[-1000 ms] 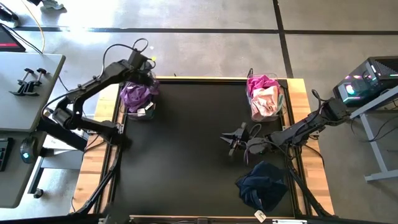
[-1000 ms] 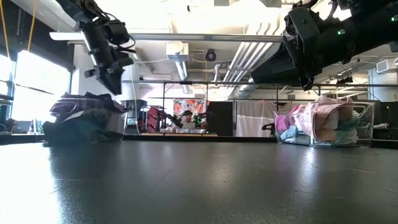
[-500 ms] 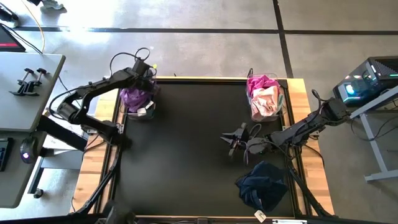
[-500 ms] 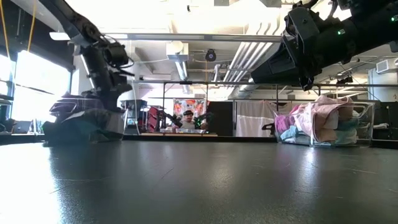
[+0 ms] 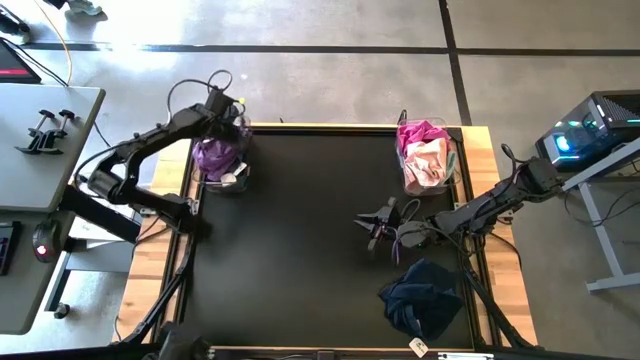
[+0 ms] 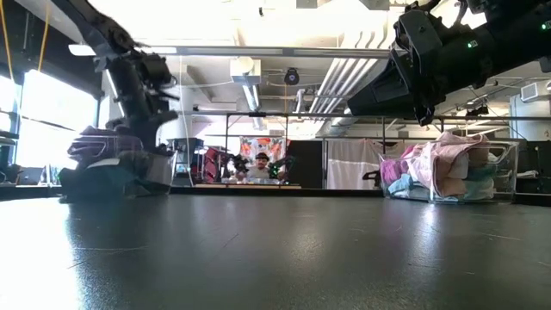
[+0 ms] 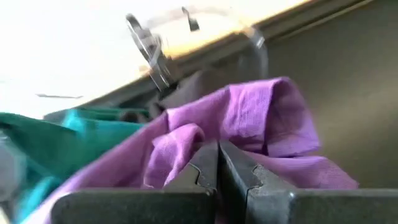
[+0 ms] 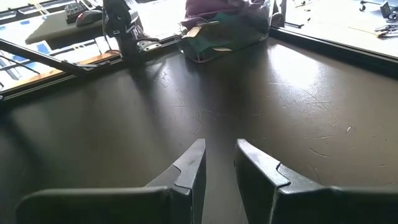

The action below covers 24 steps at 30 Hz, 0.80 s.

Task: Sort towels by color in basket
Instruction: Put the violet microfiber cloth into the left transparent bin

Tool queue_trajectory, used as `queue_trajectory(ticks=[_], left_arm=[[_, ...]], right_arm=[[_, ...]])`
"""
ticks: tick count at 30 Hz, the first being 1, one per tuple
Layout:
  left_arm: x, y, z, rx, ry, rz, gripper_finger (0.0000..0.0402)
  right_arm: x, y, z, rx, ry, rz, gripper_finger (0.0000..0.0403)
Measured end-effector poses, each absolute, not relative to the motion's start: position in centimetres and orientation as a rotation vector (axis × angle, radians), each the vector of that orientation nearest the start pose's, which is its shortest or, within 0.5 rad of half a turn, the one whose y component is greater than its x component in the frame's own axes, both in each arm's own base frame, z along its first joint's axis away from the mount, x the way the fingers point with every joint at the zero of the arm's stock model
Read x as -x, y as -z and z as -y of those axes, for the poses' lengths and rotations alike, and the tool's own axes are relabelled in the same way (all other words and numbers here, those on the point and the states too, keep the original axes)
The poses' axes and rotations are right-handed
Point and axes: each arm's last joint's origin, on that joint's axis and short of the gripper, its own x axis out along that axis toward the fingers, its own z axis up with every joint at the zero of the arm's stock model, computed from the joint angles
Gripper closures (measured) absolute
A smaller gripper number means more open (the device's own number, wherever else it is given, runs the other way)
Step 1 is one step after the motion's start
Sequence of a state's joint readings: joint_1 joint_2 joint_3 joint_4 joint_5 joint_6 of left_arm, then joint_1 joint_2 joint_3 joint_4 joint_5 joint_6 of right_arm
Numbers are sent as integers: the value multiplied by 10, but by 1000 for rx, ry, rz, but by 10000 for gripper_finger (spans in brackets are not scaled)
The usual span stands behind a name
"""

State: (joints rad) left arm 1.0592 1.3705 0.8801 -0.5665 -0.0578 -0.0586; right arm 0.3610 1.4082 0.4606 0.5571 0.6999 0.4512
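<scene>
Looking at the left gripper point(image 5: 226, 128), it's down at the clear plastic basket point(image 5: 223, 180) in the far left corner of the black desk point(image 5: 300, 240), right over the crumpled purple towel point(image 7: 249, 130) sitting on top of the pile. From its wrist view the fingers point(image 7: 208, 165) are pressed together with nothing between them, tips against the purple cloth, with a teal-green towel point(image 7: 56, 127) just beside it in the same basket. So my guess is this is the drop-off or tamping part of the sort.

The right gripper point(image 5: 376, 228) hangs over the middle-right of the desk, fingers a bit apart and holding nothing. A second clear basket point(image 5: 428, 182) at the far right corner has the magenta towel point(image 5: 418, 133) and peach-pink towel point(image 5: 430, 160) in it.

What's left out is the rumpled navy towel point(image 5: 422, 295) lying near the front right corner, close to the right arm. Next move is probably dropping onto that heap, pinching a fold, and carrying it to whichever basket takes darks.
</scene>
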Motion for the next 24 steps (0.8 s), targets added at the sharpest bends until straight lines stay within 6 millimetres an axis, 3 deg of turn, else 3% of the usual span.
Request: queue_trajectory(ticks=[8, 13, 17, 20, 24], left_arm=[[-121, -273, -210, 554, -1012, -958, 401], [-114, -286, -185, 565, -987, -1003, 401], [-115, -271, -179, 590, -1038, -1066, 401], [-119, -248, -183, 603, -1050, -1162, 401], [-133, -223, -194, 582, -1065, -1161, 401]], right_arm=[[-242, -166, -72, -246, 403, -255, 324], [-242, -166, -72, -246, 403, -255, 324], [-242, -166, -71, -240, 404, -255, 324], [-243, -166, -71, -240, 411, -253, 324], [-243, -166, -71, -239, 411, -254, 324]])
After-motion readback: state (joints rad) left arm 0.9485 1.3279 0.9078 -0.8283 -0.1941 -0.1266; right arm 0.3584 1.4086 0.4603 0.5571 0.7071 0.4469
